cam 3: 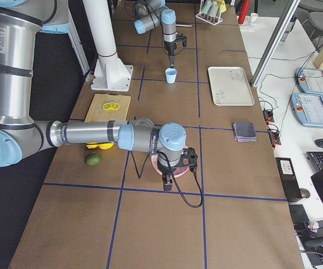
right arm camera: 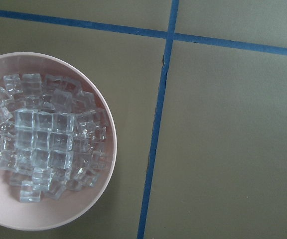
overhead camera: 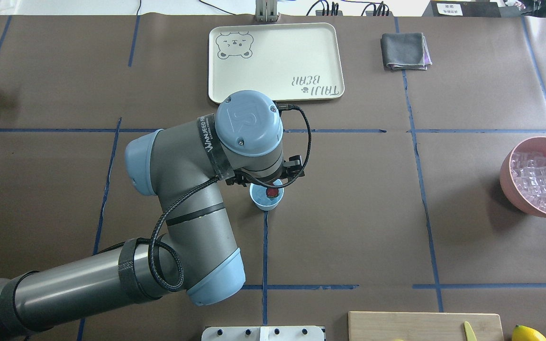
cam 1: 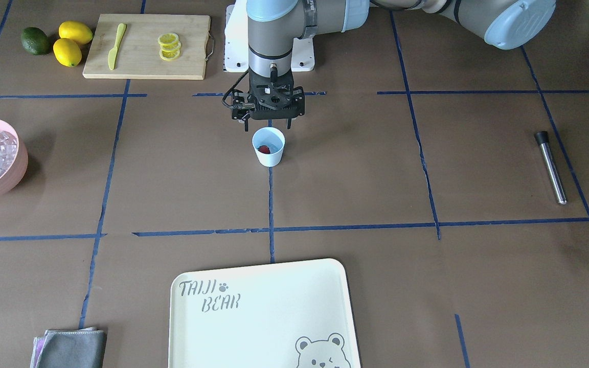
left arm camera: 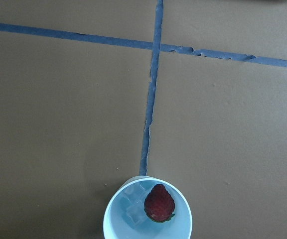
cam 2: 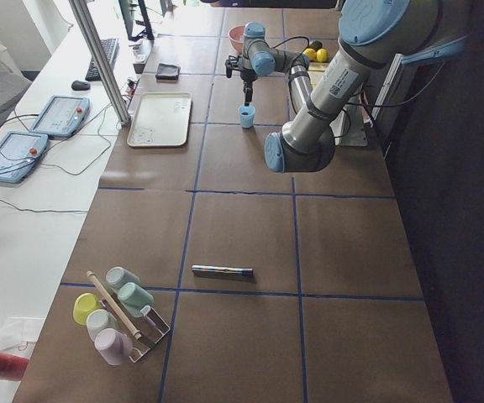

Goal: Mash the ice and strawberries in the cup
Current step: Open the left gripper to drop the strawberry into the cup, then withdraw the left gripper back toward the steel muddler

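Left pincer (cam 1: 268, 125) hangs directly over cup (cam 1: 270, 156), fingers spread, holding nothing. Cup stands at tabletop (cam 1: 356, 168) centre, on a tape line. Inside: 1 strawberry (left arm camera: 159, 202), with ice (left arm camera: 133, 213) at its 9 o'clock in the left wrist view. Right pincer (cam 3: 167, 184) sits over pink bowl (right arm camera: 44, 220), fingers spread.

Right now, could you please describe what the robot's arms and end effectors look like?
Both arms are grey tubes with light blue joint caps. The left arm carries a black braided cable under black straps, and a black band with white lettering near its wrist. The left end effector is black with two thin fingers. The right arm has the same colours.
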`<state>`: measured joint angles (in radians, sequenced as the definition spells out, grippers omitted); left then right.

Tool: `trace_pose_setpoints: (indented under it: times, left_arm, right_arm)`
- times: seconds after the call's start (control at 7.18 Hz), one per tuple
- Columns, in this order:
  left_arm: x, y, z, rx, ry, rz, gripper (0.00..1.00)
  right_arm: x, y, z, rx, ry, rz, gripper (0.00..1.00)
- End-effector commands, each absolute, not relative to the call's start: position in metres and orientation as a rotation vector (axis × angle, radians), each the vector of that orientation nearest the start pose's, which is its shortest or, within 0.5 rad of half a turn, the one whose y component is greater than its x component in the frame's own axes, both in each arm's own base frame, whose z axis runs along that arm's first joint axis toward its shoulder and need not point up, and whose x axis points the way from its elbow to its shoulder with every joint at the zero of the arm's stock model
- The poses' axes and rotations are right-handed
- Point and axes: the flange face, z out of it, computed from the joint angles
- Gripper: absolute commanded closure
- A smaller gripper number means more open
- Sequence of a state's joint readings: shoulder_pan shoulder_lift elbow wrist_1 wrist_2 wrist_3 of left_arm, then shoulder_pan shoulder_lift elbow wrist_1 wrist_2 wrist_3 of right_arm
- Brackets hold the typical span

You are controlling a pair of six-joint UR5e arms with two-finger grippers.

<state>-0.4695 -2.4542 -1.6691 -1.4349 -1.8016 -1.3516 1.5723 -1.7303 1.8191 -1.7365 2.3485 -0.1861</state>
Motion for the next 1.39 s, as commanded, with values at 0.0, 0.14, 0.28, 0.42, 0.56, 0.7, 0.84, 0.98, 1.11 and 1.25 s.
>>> trace_pose_setpoints:
  times: [0.0, 0.14, 0.28, 0.42, 0.56, 0.7, 0.84, 0.98, 1.11, 1.25]
  left_arm:
    - [0.529, -0.424, 0.127, 0.123, 0.826, -0.047, 0.00]
    - [0.486, -0.435, 0.158, 0.127, 0.817, 0.026, 0.00]
    - [0.420, -0.444, 0.197, 0.143, 0.824, 0.127, 0.00]
    - [0.357, -0.457, 0.230, 0.153, 0.829, 0.191, 0.00]
    - [0.305, -0.462, 0.288, 0.152, 0.790, 0.269, 0.00]
    - [0.245, -0.476, 0.336, 0.151, 0.771, 0.309, 0.00]
    - [0.182, -0.484, 0.376, 0.144, 0.793, 0.345, 0.00]
    - [0.121, -0.483, 0.416, 0.147, 0.808, 0.350, 0.00]
    - [0.072, -0.471, 0.456, 0.139, 0.794, 0.328, 0.00]
    - [0.055, -0.462, 0.485, 0.104, 0.776, 0.301, 0.00]
  right_arm:
    - [0.064, -0.417, 0.626, -0.001, -0.782, -0.146, 0.00]
    - [0.064, -0.417, 0.626, -0.001, -0.782, -0.146, 0.00]
    - [0.064, -0.417, 0.626, -0.001, -0.782, -0.146, 0.00]
    - [0.064, -0.417, 0.626, -0.001, -0.782, -0.146, 0.00]
    - [0.064, -0.417, 0.627, -0.002, -0.782, -0.145, 0.00]
    - [0.064, -0.417, 0.628, -0.004, -0.782, -0.144, 0.00]
    - [0.064, -0.417, 0.628, -0.004, -0.782, -0.144, 0.00]
    - [0.064, -0.417, 0.629, -0.005, -0.782, -0.144, 0.00]
    - [0.064, -0.416, 0.630, -0.008, -0.782, -0.143, 0.00]
    - [0.064, -0.416, 0.629, -0.007, -0.782, -0.143, 0.00]
